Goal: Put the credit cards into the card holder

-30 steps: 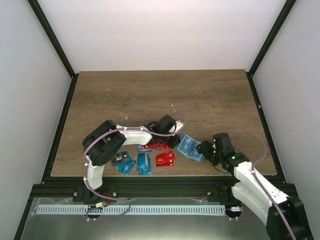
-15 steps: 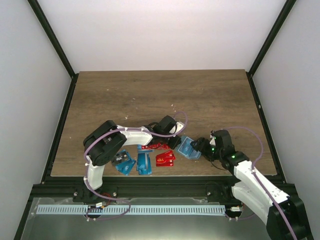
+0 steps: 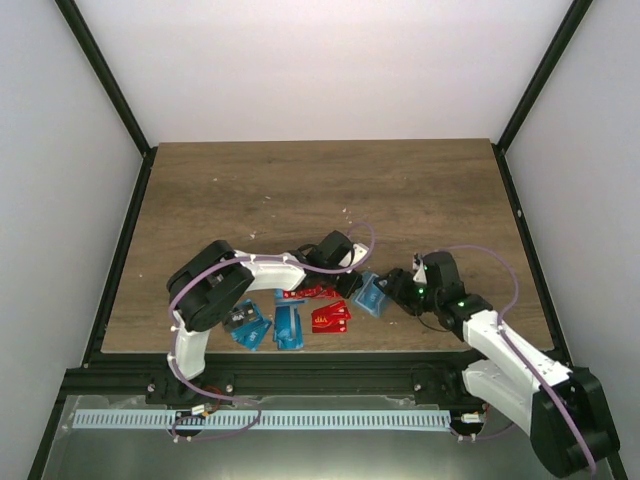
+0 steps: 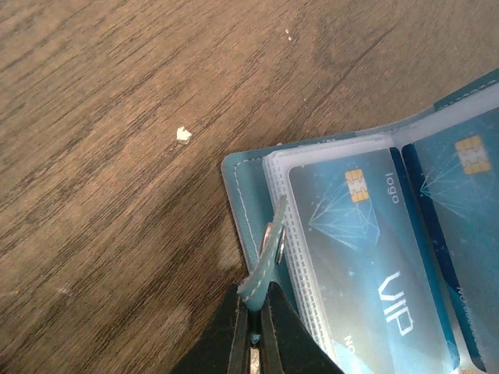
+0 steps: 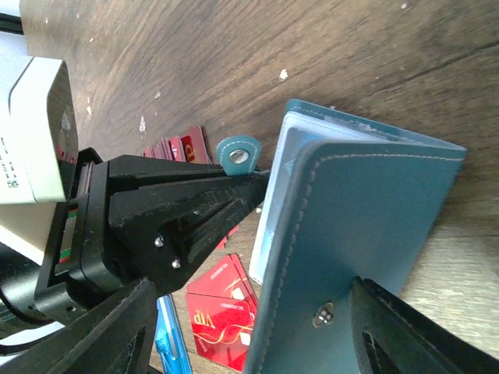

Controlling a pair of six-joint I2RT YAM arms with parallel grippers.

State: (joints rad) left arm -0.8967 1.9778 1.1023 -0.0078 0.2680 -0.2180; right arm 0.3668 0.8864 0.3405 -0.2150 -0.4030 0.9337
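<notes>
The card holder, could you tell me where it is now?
Top view: the card holder lies front-centre on the table, between the left pincer and right pincer, just right of the red cards.

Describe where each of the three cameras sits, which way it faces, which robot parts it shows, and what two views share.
Top external: above and behind the bases, looking down on the table, both arms, the card holder and loose credit cards.
Left wrist: on the left arm, looking along the left gripper, shut on the holder's strap.
Right wrist: on the right arm, looking low across the table through the open right gripper at the holder's cover.
Shared: both wrist views show the strap.
</notes>
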